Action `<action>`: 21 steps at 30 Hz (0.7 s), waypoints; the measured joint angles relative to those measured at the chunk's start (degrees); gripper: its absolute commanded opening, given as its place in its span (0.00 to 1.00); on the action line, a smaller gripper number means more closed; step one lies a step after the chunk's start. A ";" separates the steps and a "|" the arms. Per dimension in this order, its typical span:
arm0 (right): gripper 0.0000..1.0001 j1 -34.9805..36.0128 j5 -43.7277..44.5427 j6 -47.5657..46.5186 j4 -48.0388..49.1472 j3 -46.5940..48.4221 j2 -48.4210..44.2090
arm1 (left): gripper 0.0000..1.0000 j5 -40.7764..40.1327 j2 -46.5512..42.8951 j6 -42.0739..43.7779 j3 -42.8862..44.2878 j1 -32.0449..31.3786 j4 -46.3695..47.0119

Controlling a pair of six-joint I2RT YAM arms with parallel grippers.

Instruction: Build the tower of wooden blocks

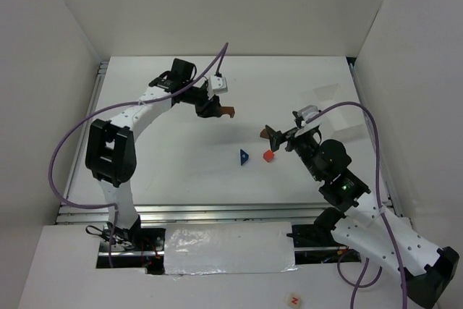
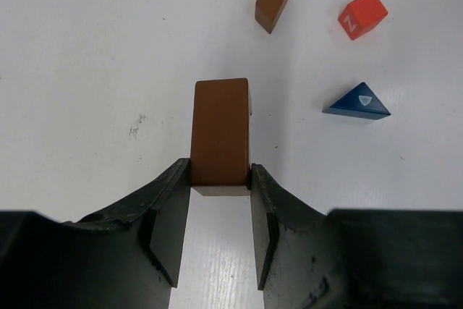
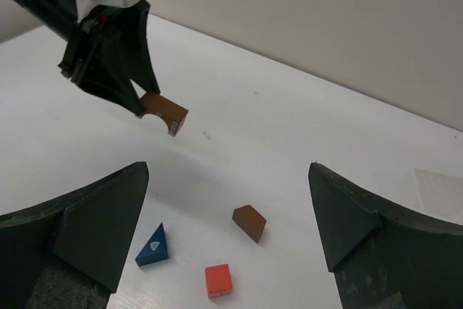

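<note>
Brown block [image 2: 221, 132] pinched in the left gripper [image 2: 221, 179], held above the table [image 2: 87, 70]; at its one o'clock we see a second brown block [image 2: 275, 1], red cube [image 2: 362, 14] and blue wedge [image 2: 357, 101] lying apart. Over them the right gripper [image 3: 228, 171] hangs spread wide.

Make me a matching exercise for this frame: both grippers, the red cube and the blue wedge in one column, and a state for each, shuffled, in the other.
Things:
1. left gripper
2. right gripper
3. red cube
4. blue wedge

States:
A. open, holding nothing
B. lying on the table, a white letter on one face
C. shut on a brown block
D. lying on the table, a pale rounded mark on one face

Pairs: 1-C, 2-A, 3-B, 4-D
</note>
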 measured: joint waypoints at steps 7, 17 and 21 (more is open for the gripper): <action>1.00 -2.93 0.02 1.62 -0.48 -0.04 4.04 | 0.00 2.29 0.59 0.52 -10.14 0.76 10.64; 1.00 -4.22 0.28 1.84 -0.57 -0.02 7.30 | 0.00 7.82 15.28 1.51 2.23 1.68 11.50; 1.00 -4.92 0.74 1.84 -0.42 -0.02 8.20 | 0.00 7.61 17.05 0.28 2.05 1.92 12.57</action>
